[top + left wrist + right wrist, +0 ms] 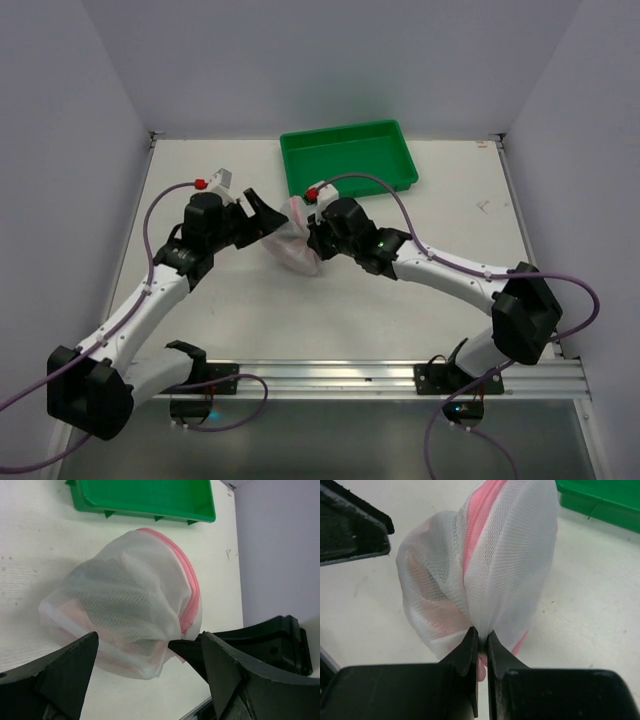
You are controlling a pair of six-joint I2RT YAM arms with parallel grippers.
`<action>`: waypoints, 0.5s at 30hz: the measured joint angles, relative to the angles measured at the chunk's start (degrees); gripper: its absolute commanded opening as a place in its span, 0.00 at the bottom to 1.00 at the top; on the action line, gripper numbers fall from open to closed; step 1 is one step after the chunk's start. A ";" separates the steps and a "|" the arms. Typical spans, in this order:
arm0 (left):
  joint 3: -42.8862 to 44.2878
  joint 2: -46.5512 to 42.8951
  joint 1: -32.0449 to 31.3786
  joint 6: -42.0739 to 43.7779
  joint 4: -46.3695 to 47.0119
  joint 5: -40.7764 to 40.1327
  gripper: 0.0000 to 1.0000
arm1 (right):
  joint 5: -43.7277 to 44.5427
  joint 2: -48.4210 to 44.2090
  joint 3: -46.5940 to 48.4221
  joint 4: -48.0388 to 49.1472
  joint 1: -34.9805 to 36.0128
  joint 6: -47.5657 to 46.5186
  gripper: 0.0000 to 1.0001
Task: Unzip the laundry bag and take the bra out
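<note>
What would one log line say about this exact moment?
right gripper: shut on laundry bag edge | left gripper: open, bag in front of fingertips | zip: looks closed | green tray: behind bag

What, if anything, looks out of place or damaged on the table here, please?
Only the laundry bag looks odd: it is crumpled out of its round shape and held on edge, its rim pinched in the right gripper. Nothing looks spilled or torn.

A green tray (345,130) sits on the white counter (330,320), just beyond the fingers (465,655) and slightly to their right. Faint marks dot the counter beside it.
</note>
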 measured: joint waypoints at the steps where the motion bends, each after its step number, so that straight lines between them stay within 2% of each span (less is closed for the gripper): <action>1: 0.04 -1.51 0.02 0.46 -0.42 -0.13 0.87 | -0.11 -0.22 0.68 -0.66 0.00 2.54 0.00; 7: -1.99 -4.28 0.02 0.20 -0.35 2.05 0.80 | -0.02 -0.96 1.81 -3.23 0.09 15.98 0.00; 15: -8.57 -7.13 -0.81 -3.28 -0.70 2.56 0.71 | 0.26 -0.96 1.81 -4.81 0.04 24.92 0.00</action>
